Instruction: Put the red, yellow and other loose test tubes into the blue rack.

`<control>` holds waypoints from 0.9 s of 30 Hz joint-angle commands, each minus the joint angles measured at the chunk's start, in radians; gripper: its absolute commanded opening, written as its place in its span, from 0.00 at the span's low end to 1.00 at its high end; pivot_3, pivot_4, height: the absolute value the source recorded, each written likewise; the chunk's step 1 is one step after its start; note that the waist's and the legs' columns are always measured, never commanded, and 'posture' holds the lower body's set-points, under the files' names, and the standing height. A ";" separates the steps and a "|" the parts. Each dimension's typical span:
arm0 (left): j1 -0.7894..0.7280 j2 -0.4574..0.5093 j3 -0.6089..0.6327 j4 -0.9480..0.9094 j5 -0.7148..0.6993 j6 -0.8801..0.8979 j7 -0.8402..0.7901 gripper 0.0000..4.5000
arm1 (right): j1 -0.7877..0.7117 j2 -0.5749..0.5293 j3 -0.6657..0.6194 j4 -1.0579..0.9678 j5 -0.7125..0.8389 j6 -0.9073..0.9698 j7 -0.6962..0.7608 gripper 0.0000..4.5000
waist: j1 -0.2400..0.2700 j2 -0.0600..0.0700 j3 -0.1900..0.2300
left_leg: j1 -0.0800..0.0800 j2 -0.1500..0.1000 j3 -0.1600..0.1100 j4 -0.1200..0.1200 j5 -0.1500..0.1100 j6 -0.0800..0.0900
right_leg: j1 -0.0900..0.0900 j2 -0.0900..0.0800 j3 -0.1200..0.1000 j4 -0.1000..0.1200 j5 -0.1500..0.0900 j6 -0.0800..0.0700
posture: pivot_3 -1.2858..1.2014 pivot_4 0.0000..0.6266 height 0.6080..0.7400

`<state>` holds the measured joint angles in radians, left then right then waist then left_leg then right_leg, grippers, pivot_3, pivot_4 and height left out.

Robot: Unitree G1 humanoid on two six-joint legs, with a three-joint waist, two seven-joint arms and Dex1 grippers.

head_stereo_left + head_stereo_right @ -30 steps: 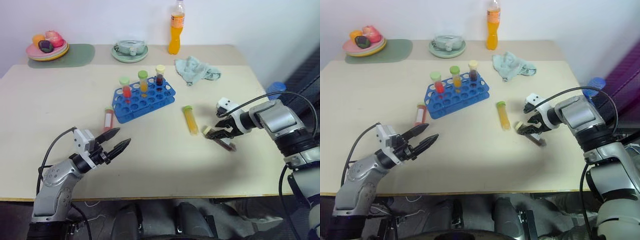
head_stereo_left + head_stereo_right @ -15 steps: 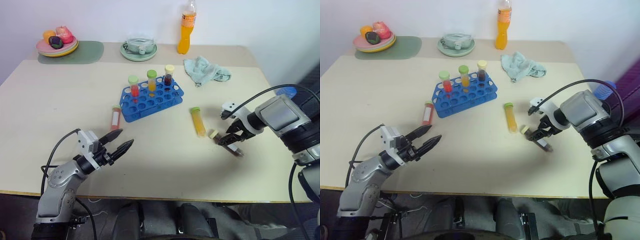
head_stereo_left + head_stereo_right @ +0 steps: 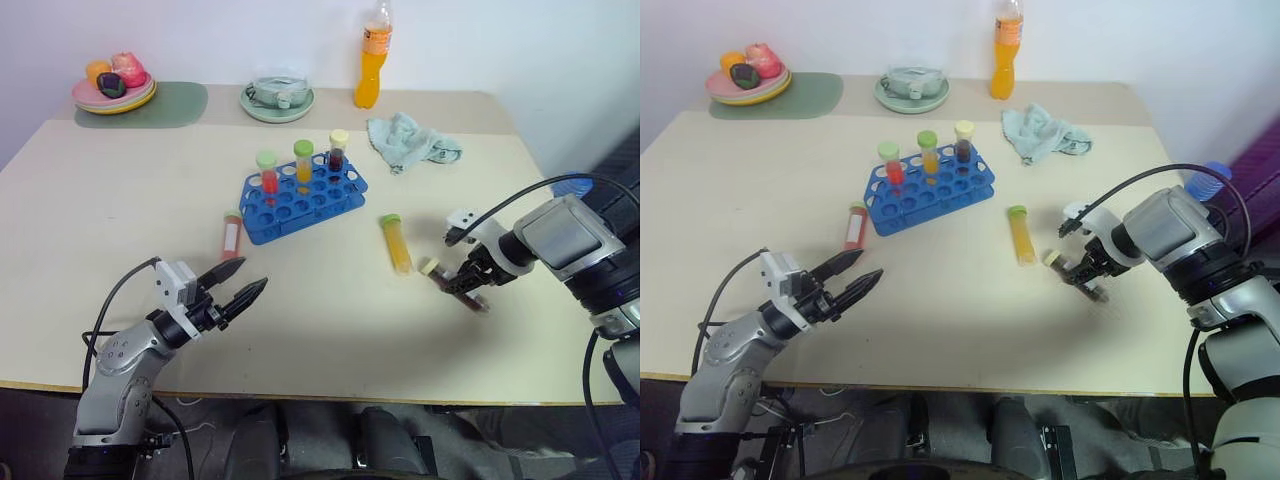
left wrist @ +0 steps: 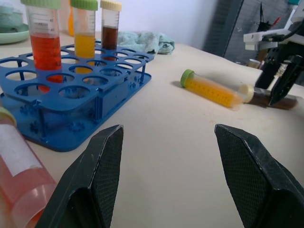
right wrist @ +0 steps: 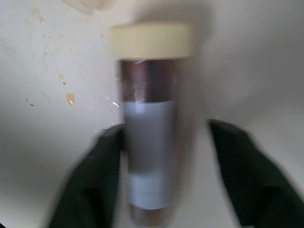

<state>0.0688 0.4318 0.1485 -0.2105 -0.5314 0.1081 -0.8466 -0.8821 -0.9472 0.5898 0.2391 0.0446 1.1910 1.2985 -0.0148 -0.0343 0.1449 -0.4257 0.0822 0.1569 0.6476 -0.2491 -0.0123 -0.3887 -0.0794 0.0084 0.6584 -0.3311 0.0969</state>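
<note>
So the blue rack (image 3: 302, 195) already has three tubes standing in its back row, but three loose ones are lying on the bench (image 3: 120, 200), so I'd call it about halfway. Right gripper (image 3: 468, 281) is straddling the brown tube (image 3: 452, 283), fingers either side, can't tell if it's clamped. The yellow tube (image 3: 396, 243) is just beside it toward the rack, and the red tube (image 3: 232, 233) lies just ahead of the idle left gripper (image 3: 236, 286), fingers apart.

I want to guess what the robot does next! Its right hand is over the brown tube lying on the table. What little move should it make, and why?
Probably squeeze shut on the brown tube. The right gripper points down over it, its fingers on either side with a gap showing, and the tube lies flat on the table, so it isn't gripped yet.
</note>
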 commanded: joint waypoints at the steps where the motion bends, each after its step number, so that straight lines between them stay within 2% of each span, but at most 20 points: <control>1: -0.005 0.003 0.005 -0.008 0.001 -0.019 -0.007 0.70 | 0.040 0.010 0.028 0.008 0.009 0.018 -0.002 0.17 | 0.000 0.000 0.000 | 0.000 0.000 0.000 0.000 0.000 0.000 | 0.000 0.000 0.000 0.000 0.000 0.000 | 0.52 0.24 1.00; 17: -0.016 0.010 0.009 0.015 0.004 -0.026 -0.023 0.70 | 0.055 0.017 -0.005 -0.028 0.005 -0.046 -0.017 0.17 | -0.004 0.000 0.000 | 0.000 0.000 0.000 0.000 0.000 0.000 | 0.000 0.001 0.000 0.000 0.000 0.000 | 0.52 0.24 1.00; 27: -0.015 0.008 0.008 0.030 0.007 -0.035 -0.036 0.70 | 0.024 0.039 0.018 -0.006 -0.007 -0.062 0.011 0.17 | -0.007 -0.001 0.000 | 0.000 0.000 0.001 0.000 0.000 -0.001 | 0.000 0.002 0.000 0.000 0.000 0.000 | 0.52 0.24 1.00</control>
<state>0.0623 0.4334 0.1486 -0.1668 -0.5235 0.0939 -0.8758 -0.8713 -0.9340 0.5792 0.2228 0.0268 1.1278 1.3019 -0.0215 -0.0348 0.1445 -0.4254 0.0827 0.1575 0.6479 -0.2487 -0.0129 -0.3890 -0.0775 0.0081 0.6586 -0.3309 0.0972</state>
